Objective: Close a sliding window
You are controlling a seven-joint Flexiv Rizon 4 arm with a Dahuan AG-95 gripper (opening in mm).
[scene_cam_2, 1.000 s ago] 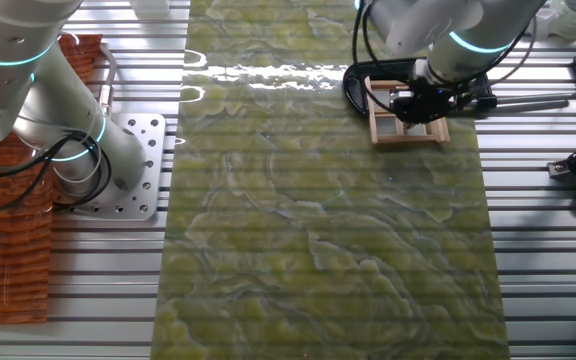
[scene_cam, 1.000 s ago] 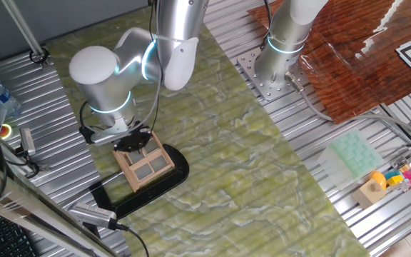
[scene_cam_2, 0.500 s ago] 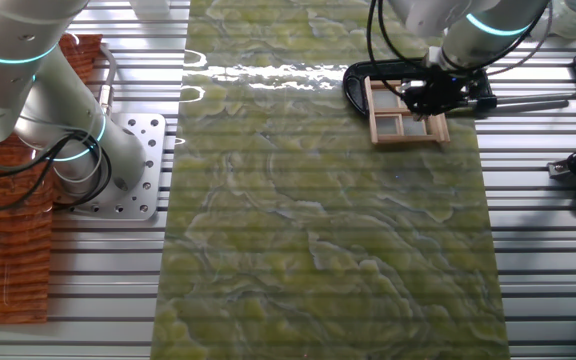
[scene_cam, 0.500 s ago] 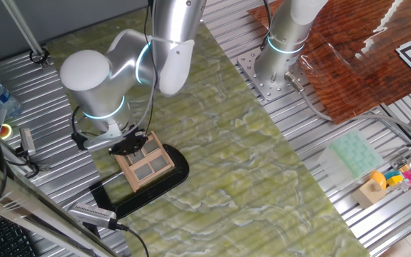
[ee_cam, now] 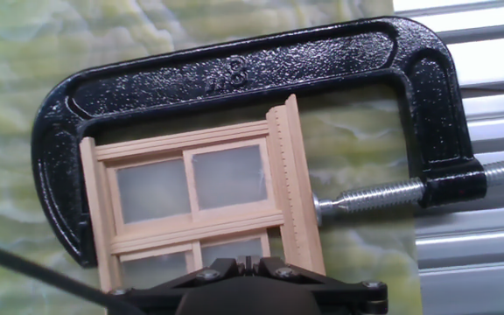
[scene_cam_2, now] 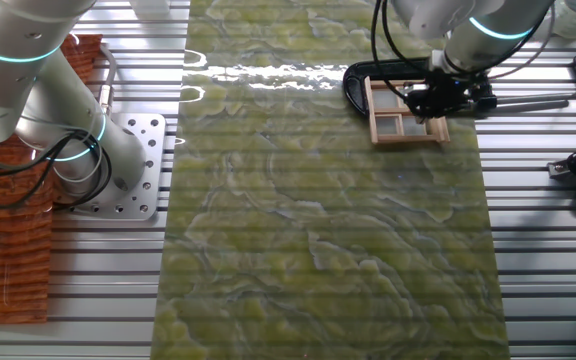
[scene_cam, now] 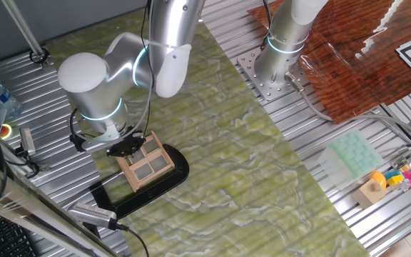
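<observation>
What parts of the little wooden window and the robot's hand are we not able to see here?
- Gripper fingertips: mostly hidden by its own black body, though they have been told to shut.
- Light tan wooden sliding window with grey panes: bottom cut off by the hand view's edge and the gripper.
- Black metal C-clamp: screw end runs off the hand view's right edge.

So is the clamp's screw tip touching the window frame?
Touching. The hand view shows the screw tip pressed against the window frame's right side, with no gap between them.
</observation>
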